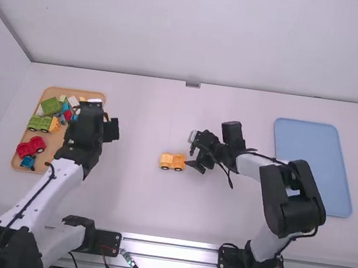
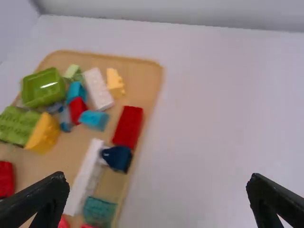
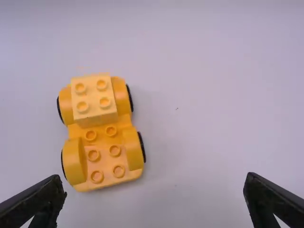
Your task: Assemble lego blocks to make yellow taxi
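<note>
My left gripper (image 1: 106, 117) is open over the wooden tray's right side; in the left wrist view the left gripper (image 2: 156, 202) holds nothing. My right gripper (image 1: 194, 151) stands open just right of the yellow wheeled base (image 1: 175, 166) at mid-table. The right wrist view shows that base (image 3: 102, 156) upright on its wheels, with a pale yellow studded brick (image 3: 93, 99) on one end and bare studs on the other. Nothing lies between the fingers of the right gripper (image 3: 154, 202). Among the tray's blocks are a small yellow brick (image 2: 115, 82) and a yellow rounded piece (image 2: 43, 134) joined to green.
The wooden tray (image 1: 57, 128) at the left carries several mixed blocks, including a green box-shaped piece (image 2: 42, 89), a red brick (image 2: 128, 126) and a long white piece (image 2: 84, 178). A blue tray (image 1: 312, 167) lies at the right, beyond the right arm.
</note>
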Motion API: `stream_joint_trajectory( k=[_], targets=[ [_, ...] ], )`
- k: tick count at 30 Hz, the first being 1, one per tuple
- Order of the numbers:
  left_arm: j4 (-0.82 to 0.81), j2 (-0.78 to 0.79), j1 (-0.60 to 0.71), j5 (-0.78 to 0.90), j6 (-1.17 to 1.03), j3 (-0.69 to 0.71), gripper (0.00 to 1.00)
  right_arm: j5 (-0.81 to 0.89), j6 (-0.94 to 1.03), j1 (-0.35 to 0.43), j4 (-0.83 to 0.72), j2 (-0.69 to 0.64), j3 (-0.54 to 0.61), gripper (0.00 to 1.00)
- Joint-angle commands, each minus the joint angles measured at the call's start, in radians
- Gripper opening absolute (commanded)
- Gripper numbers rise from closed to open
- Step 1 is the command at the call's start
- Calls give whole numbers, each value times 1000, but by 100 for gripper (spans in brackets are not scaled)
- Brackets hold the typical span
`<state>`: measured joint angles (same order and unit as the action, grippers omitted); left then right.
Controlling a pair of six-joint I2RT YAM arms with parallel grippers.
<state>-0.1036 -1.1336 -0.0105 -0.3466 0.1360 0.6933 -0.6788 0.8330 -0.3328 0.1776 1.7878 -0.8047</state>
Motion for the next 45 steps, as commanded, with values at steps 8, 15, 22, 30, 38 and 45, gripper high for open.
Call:
stream_joint_trajectory(
  k=[8, 15, 22, 30, 38, 45],
  targets=[
    [-175, -235, -230, 175, 130, 329, 99, 184, -379, -1, 26, -115, 0, 99],
    [-378, -470, -258, 186, 143, 573, 99, 338, -569, -1, -75, -235, -21, 99],
    [-577, -524, -257, 121, 226, 697, 99, 467, -783, -2, -388, -323, -179, 99],
    [-488, -530, -261, 175, 132, 698, 99, 656, -889, -47, -607, -319, -334, 99],
    [-415, -590, -351, 406, 101, 743, 87, 778, -889, -79, -636, -322, -340, 99],
    [-538, -758, -367, 440, 75, 941, 94, 778, -889, -29, -635, -318, -340, 99]
  ],
)
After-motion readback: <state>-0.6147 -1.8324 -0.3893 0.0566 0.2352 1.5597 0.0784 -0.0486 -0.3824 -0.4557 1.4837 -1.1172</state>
